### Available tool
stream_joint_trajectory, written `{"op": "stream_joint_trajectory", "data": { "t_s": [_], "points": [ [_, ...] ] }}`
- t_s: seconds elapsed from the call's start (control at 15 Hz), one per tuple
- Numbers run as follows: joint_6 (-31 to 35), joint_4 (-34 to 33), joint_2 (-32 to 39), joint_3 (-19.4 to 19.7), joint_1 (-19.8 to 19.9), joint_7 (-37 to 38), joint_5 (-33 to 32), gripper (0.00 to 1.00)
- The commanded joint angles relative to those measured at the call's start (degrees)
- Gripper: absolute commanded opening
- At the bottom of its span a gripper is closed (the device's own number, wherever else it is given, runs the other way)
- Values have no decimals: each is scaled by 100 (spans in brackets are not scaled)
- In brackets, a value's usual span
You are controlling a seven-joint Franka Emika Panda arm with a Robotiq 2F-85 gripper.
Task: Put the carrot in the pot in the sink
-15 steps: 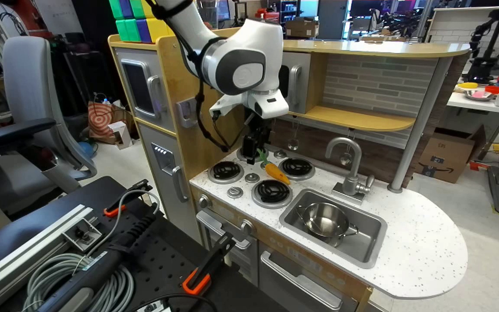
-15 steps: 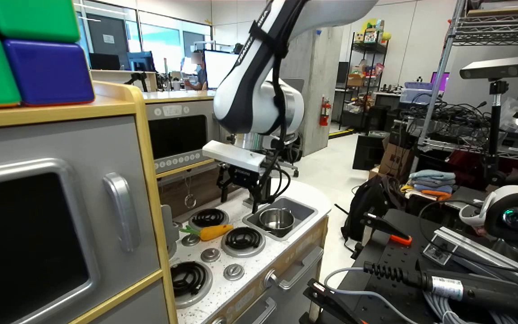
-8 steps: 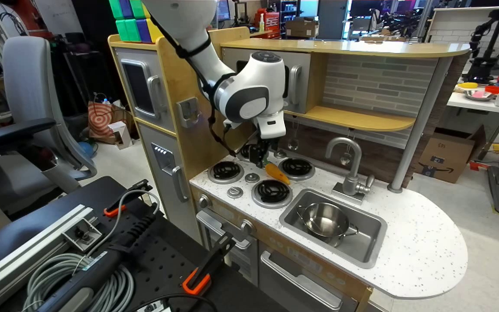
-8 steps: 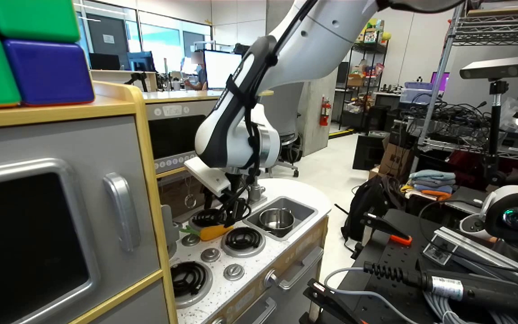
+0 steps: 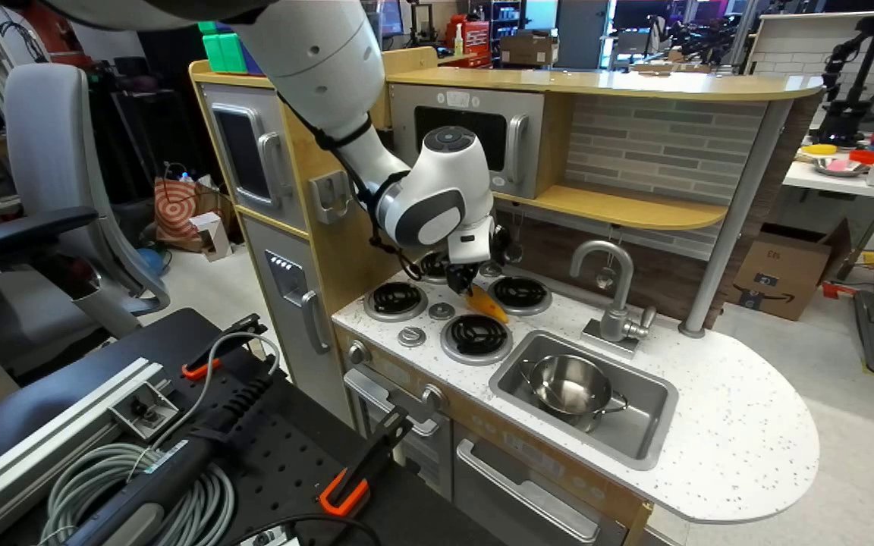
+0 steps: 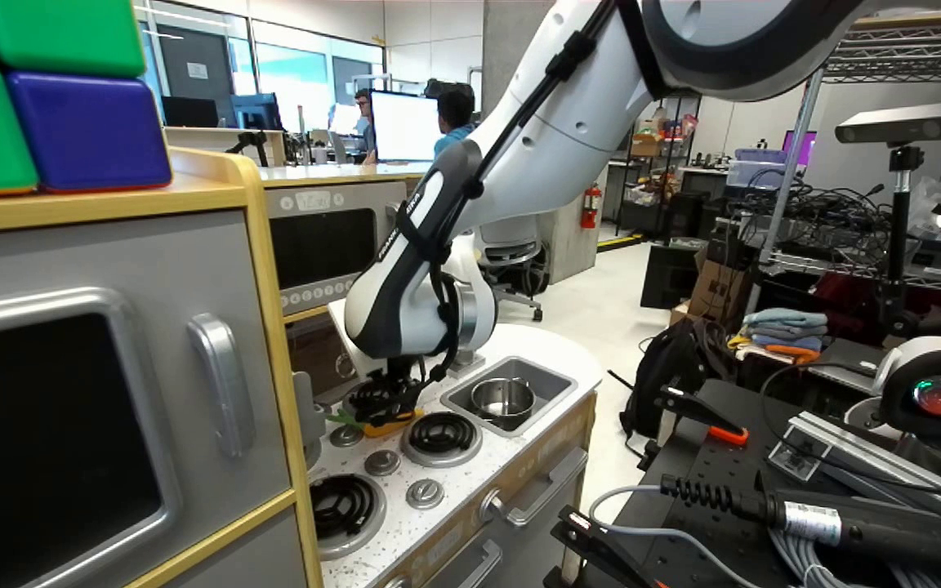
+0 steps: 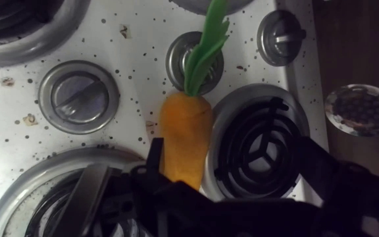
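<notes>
Carrot (image 7: 187, 138) lay on the worktop (image 5: 740, 425) with a burner (image 7: 262, 148) at three o'clock in the wrist view, leaves (image 7: 207, 51) toward twelve over a knob (image 7: 175, 62). The hand (image 7: 228, 144) had its fingers (image 7: 156, 154) spread well apart, one just beside the carrot at nine o'clock, and gripped nothing. In an exterior view the pot (image 5: 572, 383) stood in the sink (image 5: 658, 425) between four and five o'clock from the carrot.

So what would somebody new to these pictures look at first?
Probably the big white robot arm, hanging over the stovetop in both exterior views. Next, the bright orange, green-topped carrot, lying between two burners in the wrist view. The shiny pot in the sink might catch the eye too.
</notes>
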State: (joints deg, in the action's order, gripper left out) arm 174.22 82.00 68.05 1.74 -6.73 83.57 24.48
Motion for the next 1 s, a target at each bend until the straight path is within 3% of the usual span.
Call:
{"op": "stream_joint_trajectory", "data": {
  "t_s": [0.0, 0.47, 0.53, 0.67, 0.93],
  "points": [
    [59, -449, 404, 305, -209, 578, 143, 100],
    [-98, -636, 607, 330, -222, 1020, 11, 97],
    [-123, -653, 634, 312, -234, 1033, 0, 73],
    [-174, -655, 672, 284, -248, 1044, -22, 71],
    [-350, -627, 628, 147, -165, 1062, -13, 40]
  ]
}}
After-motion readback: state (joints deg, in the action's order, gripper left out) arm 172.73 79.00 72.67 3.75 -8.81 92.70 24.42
